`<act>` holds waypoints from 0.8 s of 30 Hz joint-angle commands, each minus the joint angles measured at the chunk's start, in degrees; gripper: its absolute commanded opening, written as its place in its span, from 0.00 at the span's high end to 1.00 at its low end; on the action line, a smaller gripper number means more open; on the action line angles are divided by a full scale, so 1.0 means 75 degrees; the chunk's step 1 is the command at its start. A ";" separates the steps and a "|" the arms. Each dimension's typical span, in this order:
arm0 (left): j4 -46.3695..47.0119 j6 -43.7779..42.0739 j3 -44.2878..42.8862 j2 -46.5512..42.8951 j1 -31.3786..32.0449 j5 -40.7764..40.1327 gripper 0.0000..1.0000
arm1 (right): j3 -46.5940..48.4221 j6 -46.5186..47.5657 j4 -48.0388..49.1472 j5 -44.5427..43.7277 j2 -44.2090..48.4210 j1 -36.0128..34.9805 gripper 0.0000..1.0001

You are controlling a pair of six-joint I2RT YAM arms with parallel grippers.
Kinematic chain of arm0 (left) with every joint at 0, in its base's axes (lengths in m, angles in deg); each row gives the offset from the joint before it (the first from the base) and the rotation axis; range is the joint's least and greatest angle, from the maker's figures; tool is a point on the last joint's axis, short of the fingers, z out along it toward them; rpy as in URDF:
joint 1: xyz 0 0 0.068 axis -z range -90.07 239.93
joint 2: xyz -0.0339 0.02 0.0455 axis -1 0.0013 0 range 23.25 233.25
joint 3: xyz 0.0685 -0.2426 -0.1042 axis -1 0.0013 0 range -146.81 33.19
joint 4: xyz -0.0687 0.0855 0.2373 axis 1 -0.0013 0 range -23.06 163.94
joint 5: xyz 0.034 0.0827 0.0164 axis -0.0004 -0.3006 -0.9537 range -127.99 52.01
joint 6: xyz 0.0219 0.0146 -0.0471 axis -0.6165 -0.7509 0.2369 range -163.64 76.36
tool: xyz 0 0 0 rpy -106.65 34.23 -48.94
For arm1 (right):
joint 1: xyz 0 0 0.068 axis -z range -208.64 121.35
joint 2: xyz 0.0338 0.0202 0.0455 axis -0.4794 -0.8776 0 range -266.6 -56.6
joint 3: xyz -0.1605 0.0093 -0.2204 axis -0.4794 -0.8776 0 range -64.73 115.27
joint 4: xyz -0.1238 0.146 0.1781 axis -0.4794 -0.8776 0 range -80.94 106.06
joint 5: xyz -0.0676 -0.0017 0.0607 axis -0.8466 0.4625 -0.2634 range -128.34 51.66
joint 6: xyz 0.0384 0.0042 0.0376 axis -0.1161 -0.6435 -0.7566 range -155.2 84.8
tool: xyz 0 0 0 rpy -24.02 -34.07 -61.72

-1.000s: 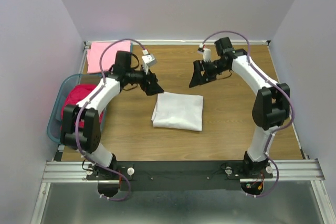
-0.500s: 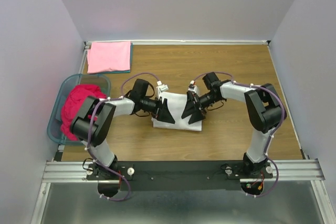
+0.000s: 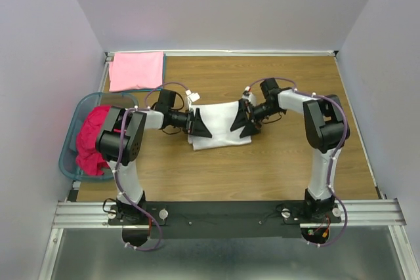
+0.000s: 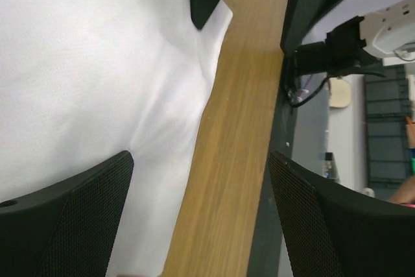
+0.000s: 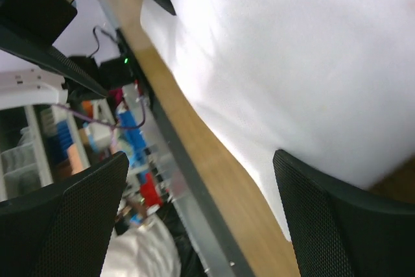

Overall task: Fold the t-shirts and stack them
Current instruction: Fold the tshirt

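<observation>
A folded white t-shirt (image 3: 220, 126) lies flat at the middle of the wooden table. My left gripper (image 3: 200, 127) sits low at its left edge and my right gripper (image 3: 244, 124) at its right edge, facing each other. Both are open and hold nothing. In the left wrist view the left gripper (image 4: 201, 218) straddles the shirt's near edge, with white cloth (image 4: 91, 69) under one finger and bare wood under the gap. The right gripper (image 5: 201, 218) straddles the same edge of the shirt (image 5: 292, 56). A folded light pink t-shirt (image 3: 136, 70) lies at the back left. A magenta-red t-shirt (image 3: 95, 137) is bunched in the basket.
The teal plastic basket (image 3: 67, 145) stands at the table's left edge beside the left arm. Bare wood (image 3: 275, 168) lies in front of and to the right of the white shirt. Grey walls close the back and sides.
Both arms came down from the back of the table to the white shirt's two sides. The white shirt now lies a little farther back than before.
</observation>
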 commanded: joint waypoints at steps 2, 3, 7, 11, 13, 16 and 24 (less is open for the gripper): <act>-0.0787 -0.0883 -0.0854 -0.0449 -0.0128 -0.0587 0.07 | 0.0918 0.0621 -0.0336 -0.0429 0.0188 0.0317 0.00; -0.0800 -0.0860 -0.0947 -0.0626 -0.0128 -0.0551 0.07 | 0.0977 0.0481 -0.0325 -0.0274 0.0330 0.0305 0.00; -0.0625 -0.0264 -0.0808 -0.1272 -0.0035 -0.0387 0.07 | 0.1072 0.0106 -0.0219 0.0324 0.0917 0.0142 0.00; 0.1138 0.1734 0.0231 -0.1670 0.0549 -0.0117 0.11 | 0.1025 -0.0270 0.0155 0.0560 0.0778 -0.0468 0.00; 0.1706 0.2173 0.0585 -0.1683 0.0831 -0.0082 0.16 | 0.1048 -0.0375 0.0214 0.0734 0.0544 -0.0632 0.00; 0.1895 0.2280 0.1055 -0.1379 0.1125 -0.0221 0.18 | 0.0979 -0.0446 0.0250 0.0911 -0.0007 -0.0679 0.01; 0.1405 0.1673 0.0823 0.0355 0.0107 -0.0586 0.21 | 0.0522 0.0022 0.0238 0.0595 -0.0910 -0.0516 0.04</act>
